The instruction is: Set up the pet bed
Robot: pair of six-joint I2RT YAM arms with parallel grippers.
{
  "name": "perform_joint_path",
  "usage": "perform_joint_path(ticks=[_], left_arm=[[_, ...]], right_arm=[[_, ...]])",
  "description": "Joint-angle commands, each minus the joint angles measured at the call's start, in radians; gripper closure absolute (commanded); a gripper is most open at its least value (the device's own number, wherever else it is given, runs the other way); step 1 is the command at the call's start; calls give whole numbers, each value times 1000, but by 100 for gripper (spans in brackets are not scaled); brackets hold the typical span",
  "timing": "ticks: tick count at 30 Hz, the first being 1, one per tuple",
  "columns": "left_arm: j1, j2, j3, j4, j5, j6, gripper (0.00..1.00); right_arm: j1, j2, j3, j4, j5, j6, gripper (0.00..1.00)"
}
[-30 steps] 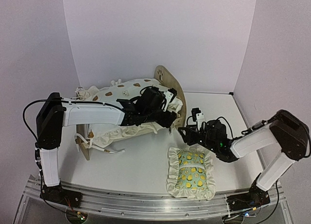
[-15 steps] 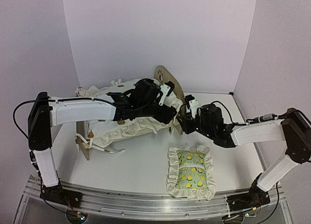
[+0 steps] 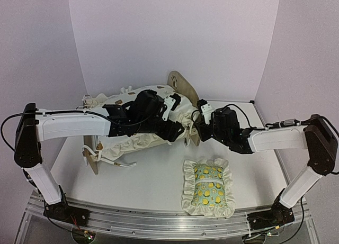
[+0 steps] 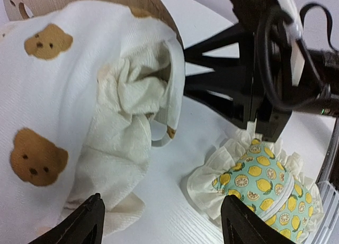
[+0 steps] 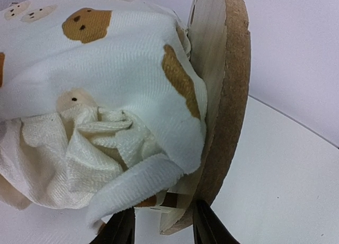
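Jaws on our left arm hang spread and empty over the bear-print cushion [image 4: 47, 96]. Our right jaws have risen a little at the headboard [image 5: 222, 96] foot and are narrowing; we cannot tell if they grip. The pet bed [image 3: 181, 85] sits far-left on the table [image 3: 153, 180]; its cushion corner needs tucking.

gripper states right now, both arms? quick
Left gripper: open, holding nothing, at the bear-print cushion edge.
Right gripper: open, fingers straddling the pet bed headboard lower edge, not clamped.
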Motion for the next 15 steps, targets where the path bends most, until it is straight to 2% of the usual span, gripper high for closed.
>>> perform_joint_path(ticks=[1,8,15], left_arm=[[-18,-54,-43,-11,-4,-34,24],[-37,-54,-84,3,-11,-54,24],[-45,-56,-119,20,-9,-67,24]], right_arm=[[-51,-35,19,1,8,-11,61],[-98,-49,15,-36,-19,21,55],[-148,6,65,-37,-194,108,55]])
